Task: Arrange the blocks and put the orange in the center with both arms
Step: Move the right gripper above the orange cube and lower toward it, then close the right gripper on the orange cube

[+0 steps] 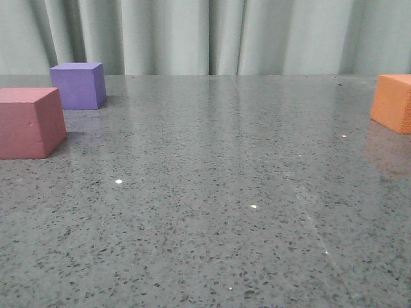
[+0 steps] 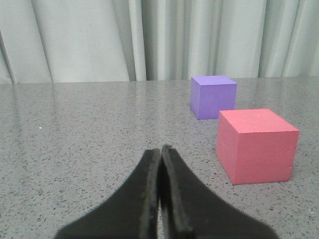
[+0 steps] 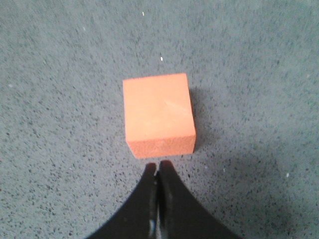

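Both arms' jaws pressed closed, holding nothing — right gripper (image 3: pixel 158 164) above orange cube (image 3: pixel 158 113).

Left hand (image 2: pixel 161 152): black, its two fingers (image 2: pixel 149 174) pressing together with no gap showing, holding nothing, hanging low over the table (image 2: pixel 75 134). Table: grey, speckled, glossy. Pink-red cube (image 2: pixel 256 147): sitting flat on the table, beside and ahead of the fingertips, well apart from them. Purple cube (image 2: pixel 213 96): sitting farther back, near the pink-red one, not touching it. Pale pleated curtain (image 2: pixel 99 40): hanging behind the table.
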You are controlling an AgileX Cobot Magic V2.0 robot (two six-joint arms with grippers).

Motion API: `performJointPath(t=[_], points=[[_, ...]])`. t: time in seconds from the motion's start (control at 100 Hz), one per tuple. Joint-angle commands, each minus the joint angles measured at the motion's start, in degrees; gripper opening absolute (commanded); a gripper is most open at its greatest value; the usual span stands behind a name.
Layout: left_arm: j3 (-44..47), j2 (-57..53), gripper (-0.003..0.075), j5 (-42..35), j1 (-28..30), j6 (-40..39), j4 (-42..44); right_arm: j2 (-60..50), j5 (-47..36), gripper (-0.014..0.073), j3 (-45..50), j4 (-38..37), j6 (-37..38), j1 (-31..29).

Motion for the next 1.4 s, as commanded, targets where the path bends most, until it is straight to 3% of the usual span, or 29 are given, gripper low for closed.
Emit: performJointPath(t=[0.0, 0.13, 0.2, 0.3, 0.34, 0.48, 0.99, 1.39], points=[[3.2, -2.0, -0.0019, -5.2, -0.3, -0.5, 0.0, -0.4, -2.8, -0.0052, -2.2, 0.0, -0.4, -0.2], [3.2, -2.0, -0.0019, -5.2, -0.3, -0.5, 0.0, -0.5, -2.8, 0.0104, -2.6, 0.0, -0.4, -0.1], [3.2, -2.0, -0.0019, -5.2, -0.3, -0.5, 0.0, -0.5, -3.0, 0.0280, -2.8, 0.0, -0.4, 0.0], [3.2, -2.0, -0.0019, -5.2, -0.3, -0.5, 0.0, -0.5, -3.3, 0.0596, -2.8, 0.0, -0.6, 0.2], [3.2, -2.0, -0.0019, -5.2, -0.3, -0.5, 0.0, -0.5, -3.3, 0.0673, -2.8, 0.0, -1.4, 0.2], [3.2, -2.0, -0.0019, -5.2, -0.3, -0.5, 0.0, -0.1, -4.2, 0.0634, -2.8, 0.0, -5.5, 0.2], [3.2, -2.0, -0.0019, -5.2, -0.3, -0.5, 0.0, 13.1, -0.7, 0.0634, -15.0, 0.0, -7.4, 0.2], [3.2, -2.0, -0.0019, -5.2, -0.3, -0.5, 0.0, 21.1, -0.1, 0.0634, -16.1, 0.0, -7.4, 0.2]])
